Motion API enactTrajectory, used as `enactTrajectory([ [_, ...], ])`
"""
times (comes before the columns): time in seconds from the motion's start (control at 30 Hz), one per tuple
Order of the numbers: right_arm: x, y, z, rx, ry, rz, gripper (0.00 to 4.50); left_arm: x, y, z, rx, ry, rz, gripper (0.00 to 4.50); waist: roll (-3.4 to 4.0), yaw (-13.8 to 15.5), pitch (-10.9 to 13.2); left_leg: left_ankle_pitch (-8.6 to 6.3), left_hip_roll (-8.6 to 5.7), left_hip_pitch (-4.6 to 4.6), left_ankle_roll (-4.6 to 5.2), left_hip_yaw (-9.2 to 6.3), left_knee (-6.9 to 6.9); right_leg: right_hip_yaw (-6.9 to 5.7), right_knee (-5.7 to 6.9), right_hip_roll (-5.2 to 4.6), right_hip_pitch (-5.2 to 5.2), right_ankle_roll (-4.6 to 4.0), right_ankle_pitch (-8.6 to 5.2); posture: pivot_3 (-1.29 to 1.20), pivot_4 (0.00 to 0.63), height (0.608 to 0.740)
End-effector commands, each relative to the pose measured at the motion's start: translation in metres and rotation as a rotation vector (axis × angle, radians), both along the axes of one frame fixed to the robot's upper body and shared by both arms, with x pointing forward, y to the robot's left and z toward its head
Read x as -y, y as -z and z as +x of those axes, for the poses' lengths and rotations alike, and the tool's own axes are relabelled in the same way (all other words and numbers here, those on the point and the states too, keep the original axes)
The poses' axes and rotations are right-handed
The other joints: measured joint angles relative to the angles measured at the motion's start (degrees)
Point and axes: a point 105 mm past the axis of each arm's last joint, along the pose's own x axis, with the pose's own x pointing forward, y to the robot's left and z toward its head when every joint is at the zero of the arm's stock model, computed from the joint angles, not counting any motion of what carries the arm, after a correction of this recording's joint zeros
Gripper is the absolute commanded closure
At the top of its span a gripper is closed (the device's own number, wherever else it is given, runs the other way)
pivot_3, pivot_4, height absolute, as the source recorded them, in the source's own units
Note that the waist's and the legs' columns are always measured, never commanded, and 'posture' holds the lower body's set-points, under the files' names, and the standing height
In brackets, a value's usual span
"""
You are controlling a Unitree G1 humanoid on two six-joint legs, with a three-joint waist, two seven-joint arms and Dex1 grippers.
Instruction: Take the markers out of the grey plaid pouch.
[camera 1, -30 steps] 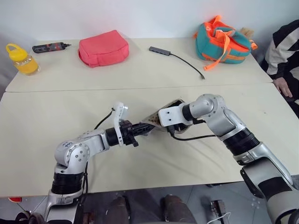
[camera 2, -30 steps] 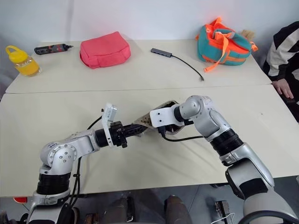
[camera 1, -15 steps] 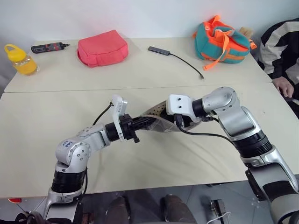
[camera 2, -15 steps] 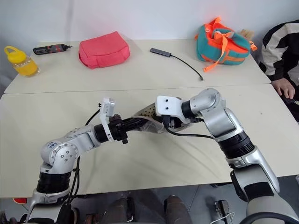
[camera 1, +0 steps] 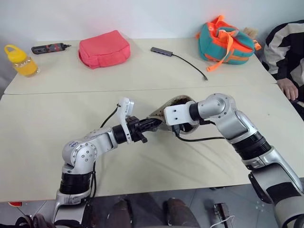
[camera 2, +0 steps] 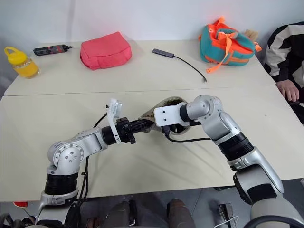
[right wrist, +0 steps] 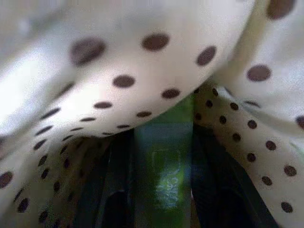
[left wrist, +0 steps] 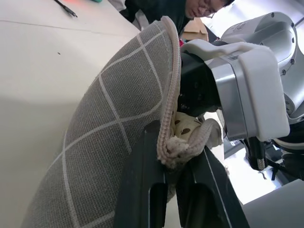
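So the grey plaid pouch (left wrist: 118, 123) sits mid-table, soft woven fabric with thin white grid lines and a ribbed zipper edge. The left gripper (left wrist: 173, 164) has its 2 black fingers pinched tight on that open rim. The right gripper (right wrist: 161, 199) is buried inside the cream, brown-dotted lining, fingers open around a smooth pale green marker (right wrist: 164, 175), which is inside the pouch.

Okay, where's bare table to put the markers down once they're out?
The near table left of the left gripper is bare, as is the stretch right of the right arm. The middle is crowded: both grippers at the grey pouch.
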Motion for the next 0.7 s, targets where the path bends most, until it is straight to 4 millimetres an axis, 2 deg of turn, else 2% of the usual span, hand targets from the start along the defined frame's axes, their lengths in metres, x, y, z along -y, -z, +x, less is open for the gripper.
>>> enactTrajectory([
  [0.03, -0.002, -0.004, -0.007, -0.003, -0.032, 0.004, 2.44, 0.000, -0.011, -0.003, 0.046, 0.006, -0.020, 4.50, 0.00, 0.1, 0.0, 0.00, 0.00, 0.00, 0.00, -0.01, 0.00, -0.01, 0.01, 0.00, 0.00, 0.00, 0.00, 0.00, 0.150, 0.740],
  [0.17, 0.002, -0.004, -0.009, 0.000, -0.033, -0.012, 1.14, -0.003, -0.012, 0.000, 0.037, -0.015, -0.031, 4.50, 0.00, 0.1, 0.0, 0.00, -0.01, 0.00, 0.00, 0.00, 0.01, 0.00, -0.01, -0.01, 0.01, 0.00, 0.00, 0.00, 0.150, 0.740],
  [0.43, 0.004, -0.016, -0.010, 0.015, -0.047, -0.003, 1.14, -0.004, -0.001, -0.002, 0.041, -0.016, 0.025, 4.50, 0.00, 0.1, 0.0, 0.00, -0.01, 0.00, 0.00, 0.00, 0.00, 0.00, -0.03, -0.01, 0.01, 0.00, 0.00, 0.00, 0.150, 0.740],
  [0.53, 0.004, -0.021, -0.008, 0.045, -0.055, -0.005, 1.75, -0.004, 0.000, -0.002, 0.035, -0.021, 0.025, 4.50, 0.00, 0.1, 0.0, 0.00, -0.01, 0.00, 0.00, 0.00, 0.00, 0.00, -0.03, 0.00, 0.01, 0.00, 0.00, 0.00, 0.150, 0.740],
  [0.57, 0.004, -0.021, -0.008, 0.047, -0.054, -0.005, 2.08, -0.004, 0.001, -0.002, 0.037, -0.024, 0.027, 4.50, 0.00, 0.1, 0.0, 0.00, -0.01, 0.00, 0.00, 0.00, 0.00, 0.00, -0.03, 0.00, 0.01, 0.00, 0.00, 0.00, 0.150, 0.740],
  [0.7, 0.001, -0.017, -0.010, 0.042, -0.071, -0.014, 2.08, -0.001, 0.001, -0.003, 0.047, -0.015, 0.041, 4.50, 0.00, 0.1, 0.0, 0.00, -0.01, 0.00, 0.00, 0.00, 0.01, 0.00, -0.03, -0.01, 0.01, 0.00, 0.00, 0.00, 0.150, 0.740],
])
